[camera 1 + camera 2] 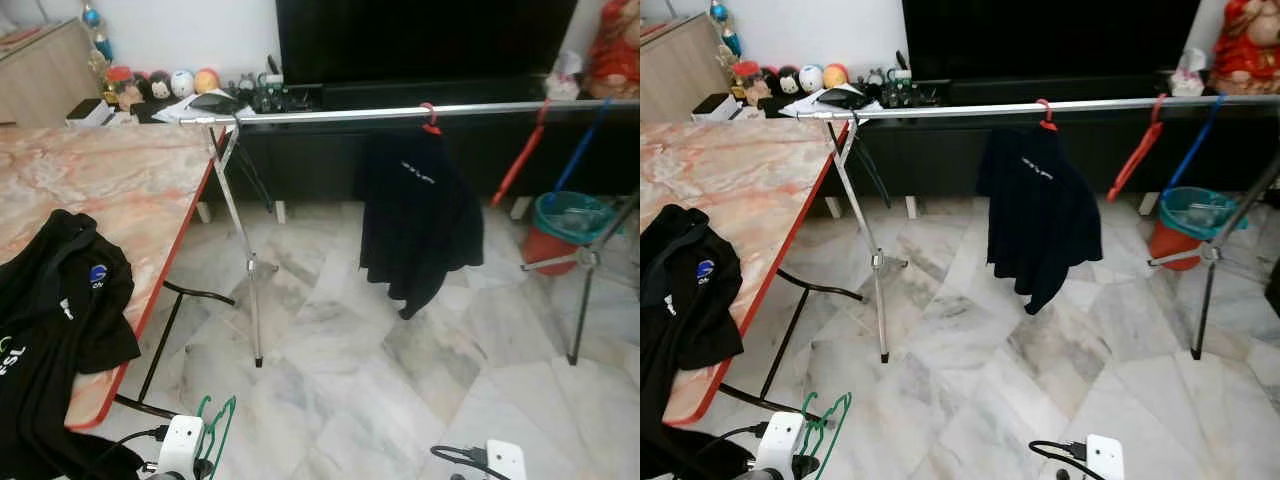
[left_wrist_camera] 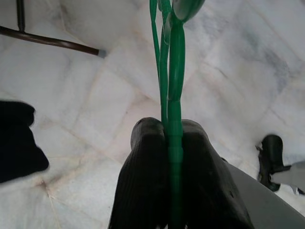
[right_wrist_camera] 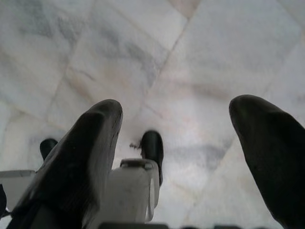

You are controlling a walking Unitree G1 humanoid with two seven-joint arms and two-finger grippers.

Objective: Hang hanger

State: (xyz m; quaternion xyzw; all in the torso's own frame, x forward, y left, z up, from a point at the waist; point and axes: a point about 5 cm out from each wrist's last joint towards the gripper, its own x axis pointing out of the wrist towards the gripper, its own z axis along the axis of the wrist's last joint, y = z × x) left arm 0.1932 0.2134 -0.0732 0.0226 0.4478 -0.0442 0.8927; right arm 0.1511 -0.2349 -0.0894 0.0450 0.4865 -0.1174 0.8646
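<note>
Low in the left eye view, the left gripper (image 1: 203, 466) carries a green hanger (image 1: 218, 430) beside the marble worktop (image 1: 110, 190), well short of the clothes rail (image 1: 420, 112). Left wrist view: both fingers (image 2: 147, 162) pinch the hanger's wire between them. Right wrist view: the right gripper (image 3: 174, 143) hangs spread wide, empty, over the floor (image 3: 143, 62).

Left pincer (image 2: 172, 143) clamped low; right pincer (image 3: 176, 138) hangs spread apart.

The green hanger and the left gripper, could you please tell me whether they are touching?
Touching. The left wrist view shows the left gripper with its jaws closed tight on the green hanger, no gap on either side.
</note>
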